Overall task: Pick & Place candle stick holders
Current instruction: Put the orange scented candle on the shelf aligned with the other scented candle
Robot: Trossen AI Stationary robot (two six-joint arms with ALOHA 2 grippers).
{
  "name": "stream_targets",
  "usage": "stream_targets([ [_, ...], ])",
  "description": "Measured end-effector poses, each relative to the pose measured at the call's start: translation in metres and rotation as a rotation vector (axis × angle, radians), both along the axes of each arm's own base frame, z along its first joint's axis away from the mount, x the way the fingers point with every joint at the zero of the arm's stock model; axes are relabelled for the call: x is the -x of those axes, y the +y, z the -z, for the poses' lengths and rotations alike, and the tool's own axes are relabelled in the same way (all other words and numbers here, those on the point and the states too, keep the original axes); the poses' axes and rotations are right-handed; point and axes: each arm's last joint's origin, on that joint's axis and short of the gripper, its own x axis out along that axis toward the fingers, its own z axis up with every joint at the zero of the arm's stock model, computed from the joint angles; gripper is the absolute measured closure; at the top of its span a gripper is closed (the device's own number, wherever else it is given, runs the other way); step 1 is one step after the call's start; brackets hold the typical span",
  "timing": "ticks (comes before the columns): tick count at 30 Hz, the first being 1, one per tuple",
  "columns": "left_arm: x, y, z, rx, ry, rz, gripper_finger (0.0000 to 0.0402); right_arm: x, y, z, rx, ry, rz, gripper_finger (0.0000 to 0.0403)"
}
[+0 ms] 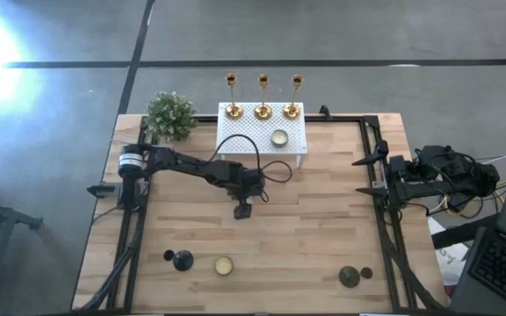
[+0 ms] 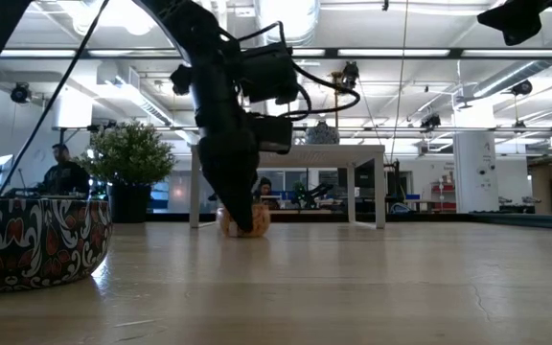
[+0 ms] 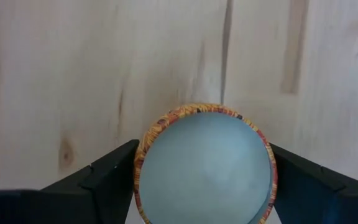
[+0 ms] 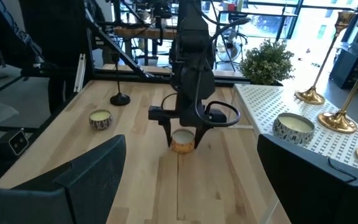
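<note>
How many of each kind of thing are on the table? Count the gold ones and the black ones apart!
Gold candlesticks: 3
Black holders: 2
Candle tins: 3
Plant: 1
White rack: 1
Total: 10

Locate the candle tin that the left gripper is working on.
In the high view the candle tin sits mid-table, in front of the white rack, between the left gripper's fingers, which flank it on the wood.
</note>
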Motion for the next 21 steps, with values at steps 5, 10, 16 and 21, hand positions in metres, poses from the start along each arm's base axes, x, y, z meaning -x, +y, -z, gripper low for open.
stream_targets([
  [5, 0.007, -0.001, -0.017, 0.005, -0.007, -0.02, 0.0099, 0.0, 0.0, 0.0, 0.0, 0.001, 0.0, 0.0044],
  [10, 0.013, -0.001, -0.043, 0.015, -0.003, -0.047, 0.0099, 0.0, 0.0, 0.001, 0.001, 0.002, 0.0, 0.0044],
  [16, 0.011, 0.006, -0.091, 0.005, -0.058, -0.046, 0.0099, 0.0, 0.0, 0.001, 0.0, 0.003, 0.0, 0.0044],
  [21, 0.011, 0.024, -0.139, -0.02, -0.113, -0.049, 0.0099, 0.0, 0.0, 0.001, 0.001, 0.003, 0.0, 0.0044],
])
